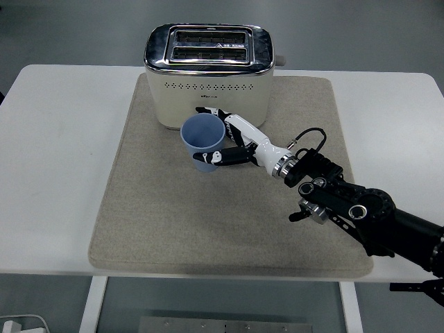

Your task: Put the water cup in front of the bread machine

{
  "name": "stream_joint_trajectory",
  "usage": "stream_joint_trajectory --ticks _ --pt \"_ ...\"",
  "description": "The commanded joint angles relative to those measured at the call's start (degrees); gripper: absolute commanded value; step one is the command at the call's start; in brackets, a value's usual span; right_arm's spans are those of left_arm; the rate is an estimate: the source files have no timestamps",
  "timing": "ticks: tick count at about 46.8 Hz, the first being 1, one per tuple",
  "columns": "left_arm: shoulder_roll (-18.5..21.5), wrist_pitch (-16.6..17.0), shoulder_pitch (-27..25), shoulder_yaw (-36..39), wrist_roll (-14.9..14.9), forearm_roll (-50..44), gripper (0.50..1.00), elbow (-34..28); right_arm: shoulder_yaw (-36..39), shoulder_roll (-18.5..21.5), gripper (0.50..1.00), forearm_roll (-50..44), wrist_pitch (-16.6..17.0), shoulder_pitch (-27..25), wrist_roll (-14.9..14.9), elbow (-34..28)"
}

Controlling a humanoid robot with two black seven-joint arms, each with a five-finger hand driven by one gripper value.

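A light blue water cup is upright just in front of the cream and chrome bread machine, near its middle. My right hand is open around the cup from the right, white and black fingers straightened behind it and thumb across the front. Whether the cup's base touches the mat I cannot tell. The black right arm comes in from the lower right. The left arm is out of view.
A beige mat covers the middle of the white table, and the bread machine stands on its far edge. A black cable loops at my right wrist.
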Motion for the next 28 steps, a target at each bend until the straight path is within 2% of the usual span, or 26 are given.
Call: stream_joint_trajectory --ticks 1,28 --pt "0.0 -0.05 0.0 0.0 0.0 0.0 1.0 0.0 0.0 -0.05 0.934 0.01 0.0 0.13 0.01 -0.01" --pt "0.0 -0.05 0.0 0.0 0.0 0.0 1.0 0.0 0.18 -2.42 0.934 0.09 0.17 -0.04 0.62 0.61"
